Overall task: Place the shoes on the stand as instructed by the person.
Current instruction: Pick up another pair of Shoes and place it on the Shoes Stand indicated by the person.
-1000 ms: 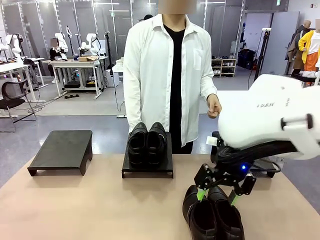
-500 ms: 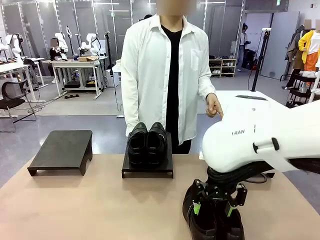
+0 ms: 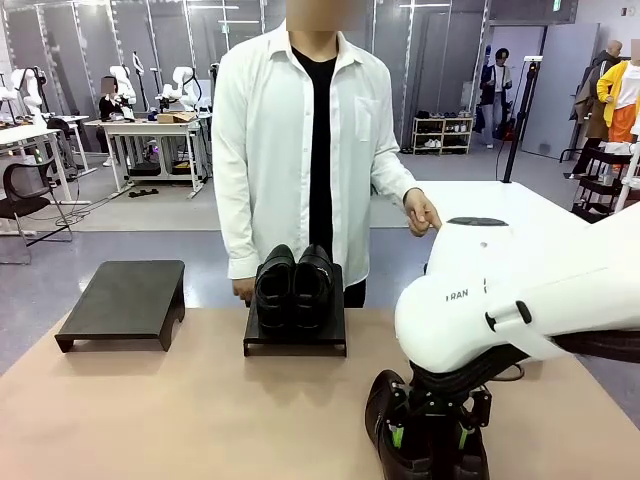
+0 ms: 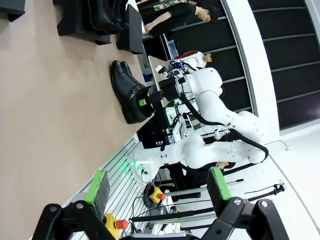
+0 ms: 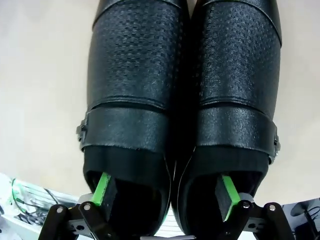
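Now, take it from the big things down. The tan table (image 3: 150, 420) runs across the scene, and the person (image 3: 290, 150) stands at its far edge with one hand (image 3: 422, 212) held out toward the far right. What that hand points at sits behind your right arm (image 3: 520, 300), so I cannot tell.

Three black stands sit along the far side. The left stand (image 3: 125, 300) is bare, and the middle stand (image 3: 295, 338) already carries one black pair (image 3: 293, 285). The buckled pair (image 5: 180, 100) lies side by side on the table, near and right of centre, and is not yet lifted.

Your right gripper (image 5: 165, 192) is down on that pair with its jaws spread and one green pad (image 5: 103, 187) dipped into each shoe opening. I judge this to be the grasp step. Next, pinch the two inner walls together firmly, lift straight up, then carry the pair to whichever stand the person indicates.

Your left gripper (image 4: 159, 182) hangs well apart on the left, spread wide and holding nothing.
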You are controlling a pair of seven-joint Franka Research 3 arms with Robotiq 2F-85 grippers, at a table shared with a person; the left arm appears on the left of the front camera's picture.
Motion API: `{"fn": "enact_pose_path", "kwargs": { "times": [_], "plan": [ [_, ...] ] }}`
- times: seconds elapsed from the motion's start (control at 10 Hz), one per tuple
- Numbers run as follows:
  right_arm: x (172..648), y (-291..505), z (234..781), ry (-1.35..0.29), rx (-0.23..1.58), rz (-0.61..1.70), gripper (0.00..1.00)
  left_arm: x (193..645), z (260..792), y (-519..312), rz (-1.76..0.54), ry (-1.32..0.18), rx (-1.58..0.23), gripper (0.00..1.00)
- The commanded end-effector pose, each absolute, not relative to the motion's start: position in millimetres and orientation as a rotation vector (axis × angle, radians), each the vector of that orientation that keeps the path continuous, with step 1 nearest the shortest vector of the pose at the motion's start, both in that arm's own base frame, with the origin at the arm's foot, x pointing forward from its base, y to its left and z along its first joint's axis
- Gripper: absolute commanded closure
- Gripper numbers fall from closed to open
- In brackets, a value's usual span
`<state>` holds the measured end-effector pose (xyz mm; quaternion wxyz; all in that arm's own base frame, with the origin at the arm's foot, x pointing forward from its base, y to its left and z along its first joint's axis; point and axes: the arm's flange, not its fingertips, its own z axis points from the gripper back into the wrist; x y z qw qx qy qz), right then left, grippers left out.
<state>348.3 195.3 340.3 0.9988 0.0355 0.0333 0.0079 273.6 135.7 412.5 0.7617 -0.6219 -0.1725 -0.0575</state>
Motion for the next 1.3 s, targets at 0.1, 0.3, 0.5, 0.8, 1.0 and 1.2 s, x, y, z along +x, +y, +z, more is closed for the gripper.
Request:
{"fn": "enact_pose_path", "kwargs": {
  "times": [0.1,0.3,0.5,0.8,1.0,1.2],
  "plan": [
    [310.7,188.0,311.3,0.031,0.003,0.001,0.3,272.7,413.2,136.1,-0.133,-0.377,-1.357,0.0],
    [310.1,186.8,312.3,0.022,-0.005,0.003,0.9,272.7,413.2,136.1,-0.133,-0.377,-1.357,0.0],
    [308.8,185.5,312.3,0.012,-0.006,-0.005,1.0,272.7,413.2,136.1,-0.133,-0.377,-1.357,0.0],
    [306.7,184.3,310.4,0.003,-0.002,-0.007,1.0,272.7,413.2,136.1,-0.133,-0.377,-1.357,0.0],
    [305.4,182.6,311.8,-0.005,0.001,-0.014,1.0,272.7,413.2,136.1,-0.133,-0.377,-1.357,0.0],
    [303.9,180.1,319.6,-0.02,0.025,-0.025,1.0,272.7,413.2,136.1,-0.133,-0.377,-1.357,0.0]
  ]
}}
